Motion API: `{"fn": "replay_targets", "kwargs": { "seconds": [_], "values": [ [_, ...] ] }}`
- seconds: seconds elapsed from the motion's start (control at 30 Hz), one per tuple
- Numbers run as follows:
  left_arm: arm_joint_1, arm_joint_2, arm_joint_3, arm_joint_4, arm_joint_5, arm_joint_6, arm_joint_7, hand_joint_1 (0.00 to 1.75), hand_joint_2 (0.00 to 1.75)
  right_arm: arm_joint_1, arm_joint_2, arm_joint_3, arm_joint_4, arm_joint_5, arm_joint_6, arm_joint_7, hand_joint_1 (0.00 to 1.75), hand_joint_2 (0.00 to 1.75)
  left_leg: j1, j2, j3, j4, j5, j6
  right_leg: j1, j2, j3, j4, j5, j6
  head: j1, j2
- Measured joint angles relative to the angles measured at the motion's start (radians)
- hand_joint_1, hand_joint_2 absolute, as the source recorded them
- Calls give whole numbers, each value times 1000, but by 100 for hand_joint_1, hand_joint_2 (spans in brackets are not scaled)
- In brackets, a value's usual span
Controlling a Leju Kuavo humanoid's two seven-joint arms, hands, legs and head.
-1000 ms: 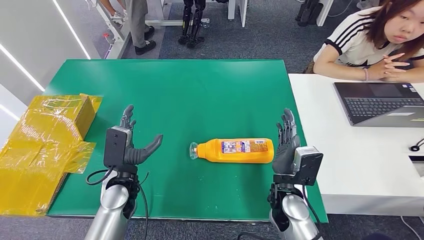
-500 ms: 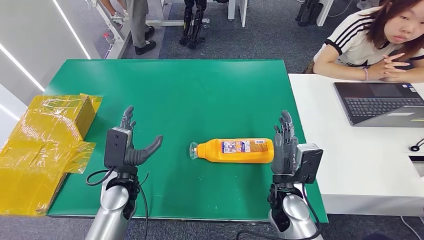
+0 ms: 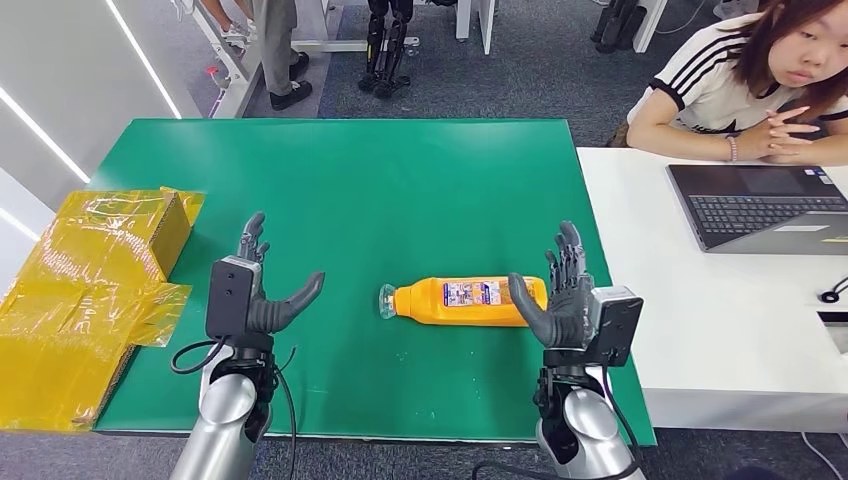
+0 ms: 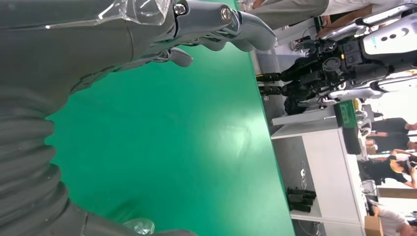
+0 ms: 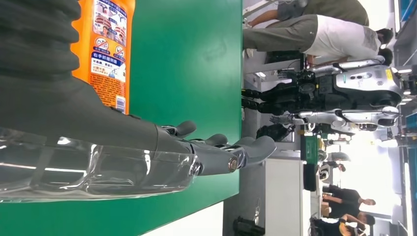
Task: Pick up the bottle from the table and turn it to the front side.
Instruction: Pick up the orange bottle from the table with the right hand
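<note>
Bottle (image 3: 470,301) base hidden by right hand (image 3: 560,300)

You see a glossy plastic bottle (image 3: 470,301) with a paper-like label on a smooth, slightly shiny green table (image 3: 400,180).

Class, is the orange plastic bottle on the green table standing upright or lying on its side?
Lying on its side: the orange plastic bottle rests lengthwise on the green table, neck pointing toward the robot's left.

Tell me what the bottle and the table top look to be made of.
Bottle: likely glossy orange plastic, with a printed label and a clear cap. Table top: smooth green surface, perhaps a mat or laminate; faint sheen in the left wrist view.
</note>
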Motion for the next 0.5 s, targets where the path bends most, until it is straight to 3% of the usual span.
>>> {"fn": "replay_targets", "kwargs": {
  "seconds": [0.5],
  "values": [
    [2,0,0,-6,-4,-12,6,0,175,0,0,2,6,21,0,17,0,175,0,0,0,0,0,0,0,0,0,0,0,0,0,0]
  ]
}}
